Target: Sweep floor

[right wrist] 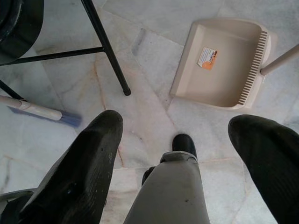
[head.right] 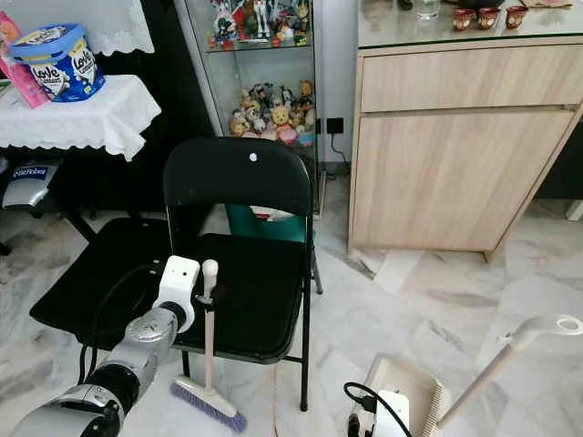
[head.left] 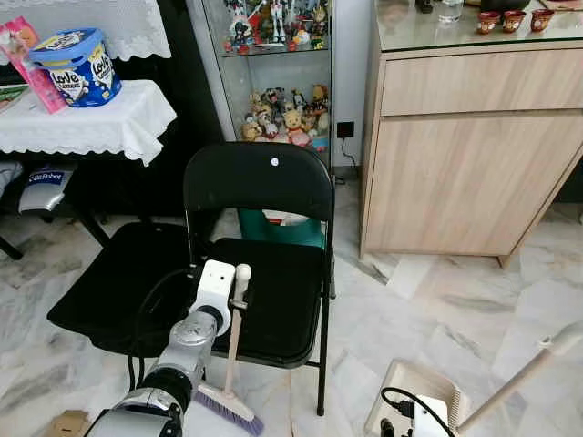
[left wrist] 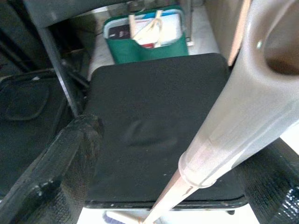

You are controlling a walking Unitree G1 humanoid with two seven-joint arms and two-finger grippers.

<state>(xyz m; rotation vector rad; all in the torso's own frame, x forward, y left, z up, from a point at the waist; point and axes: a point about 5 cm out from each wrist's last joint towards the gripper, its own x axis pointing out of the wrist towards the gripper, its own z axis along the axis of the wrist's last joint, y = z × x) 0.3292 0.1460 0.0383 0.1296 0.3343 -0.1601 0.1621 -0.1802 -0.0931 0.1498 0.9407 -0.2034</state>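
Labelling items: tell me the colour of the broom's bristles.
Purple; the broom bristles show best in the right eye view.

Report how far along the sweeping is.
Done: left gripper is shut on the broom handle, bristles on the floor by the black chair. In hand: broom held upright, no pile of dirt visible. Left: the sweeping itself; the dustpan sits empty on the floor, right gripper open above it.
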